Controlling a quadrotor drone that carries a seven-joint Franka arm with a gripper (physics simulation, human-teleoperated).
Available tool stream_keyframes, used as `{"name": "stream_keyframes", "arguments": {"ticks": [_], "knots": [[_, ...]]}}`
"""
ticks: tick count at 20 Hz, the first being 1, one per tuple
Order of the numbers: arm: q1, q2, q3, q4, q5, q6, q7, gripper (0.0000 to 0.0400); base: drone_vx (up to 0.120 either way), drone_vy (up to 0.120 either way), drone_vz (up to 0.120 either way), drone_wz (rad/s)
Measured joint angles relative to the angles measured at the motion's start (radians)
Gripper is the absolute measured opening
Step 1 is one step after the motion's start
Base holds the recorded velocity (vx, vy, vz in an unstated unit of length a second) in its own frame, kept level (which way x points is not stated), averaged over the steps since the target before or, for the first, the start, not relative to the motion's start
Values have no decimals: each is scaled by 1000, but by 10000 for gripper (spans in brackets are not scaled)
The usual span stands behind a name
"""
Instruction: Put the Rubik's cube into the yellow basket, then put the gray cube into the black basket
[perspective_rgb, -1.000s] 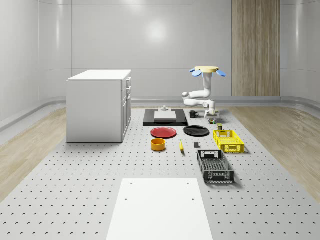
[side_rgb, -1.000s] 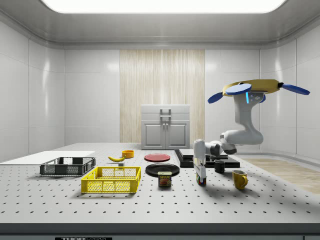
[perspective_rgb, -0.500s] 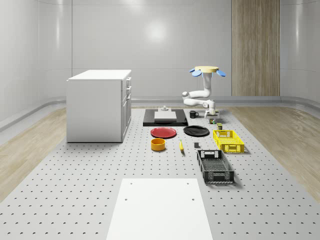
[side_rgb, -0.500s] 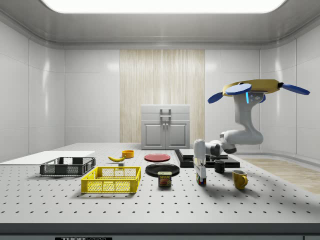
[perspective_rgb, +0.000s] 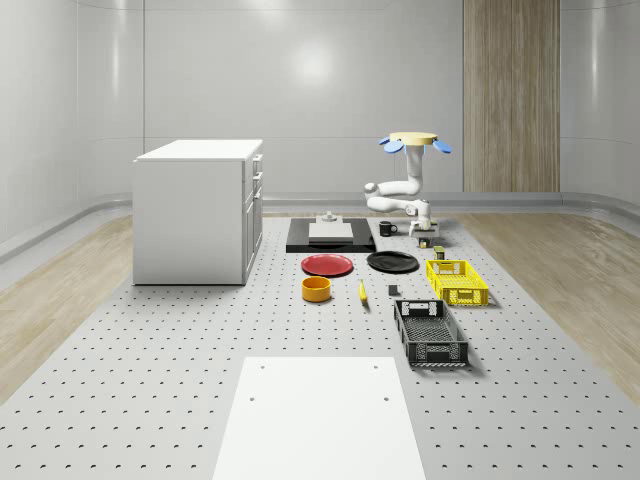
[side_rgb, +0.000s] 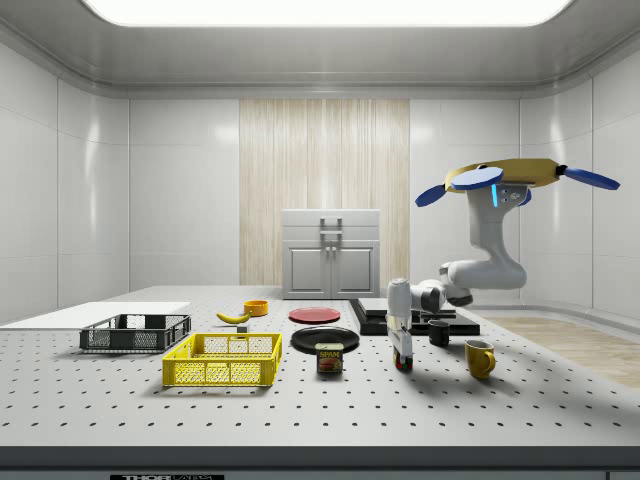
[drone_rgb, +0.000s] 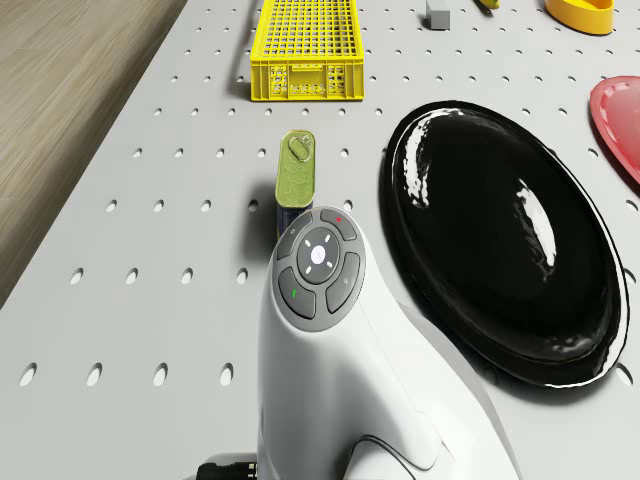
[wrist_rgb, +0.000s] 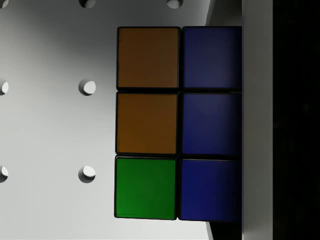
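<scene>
My drone (perspective_rgb: 413, 140) hovers over the far end of the table, beyond the yellow basket (perspective_rgb: 456, 282). The arm reaches down, and my gripper (side_rgb: 401, 343) is shut on the Rubik's cube (side_rgb: 403, 360), still resting on the table. In the wrist view the Rubik's cube (wrist_rgb: 175, 125) shows orange, green and blue tiles, with one finger (wrist_rgb: 256, 120) against its blue side. The small gray cube (perspective_rgb: 393, 291) lies between the yellow basket and the banana. The black basket (perspective_rgb: 430, 333) stands nearer the camera. In the drone view the yellow basket (drone_rgb: 303, 45) and gray cube (drone_rgb: 437, 12) lie beyond the wrist.
A tin can (drone_rgb: 295, 170) stands close to the gripper, with a black plate (drone_rgb: 500, 230) beside it. A yellow mug (side_rgb: 479, 357) and a black mug (side_rgb: 439, 332) sit nearby. A red plate (perspective_rgb: 327, 265), orange bowl (perspective_rgb: 316, 289), banana (perspective_rgb: 362, 291) and white cabinet (perspective_rgb: 198, 210) lie farther off.
The gripper has closed on the Rubik's cube, which is still on the table. The drone has kept its place.
</scene>
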Motion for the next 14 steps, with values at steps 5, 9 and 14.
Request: {"name": "stream_keyframes", "arguments": {"ticks": [5, 9, 14], "knots": [[-2, -7, 19, -5, 20, -2, 9, 287, 0, 0, 0, 0], [-3, -12, 68, -17, 67, -17, 23, 287, 0, 0, 60, 0], [-7, -20, 123, -26, 122, -30, 36, 287, 0, 0, 120, 0]]}}
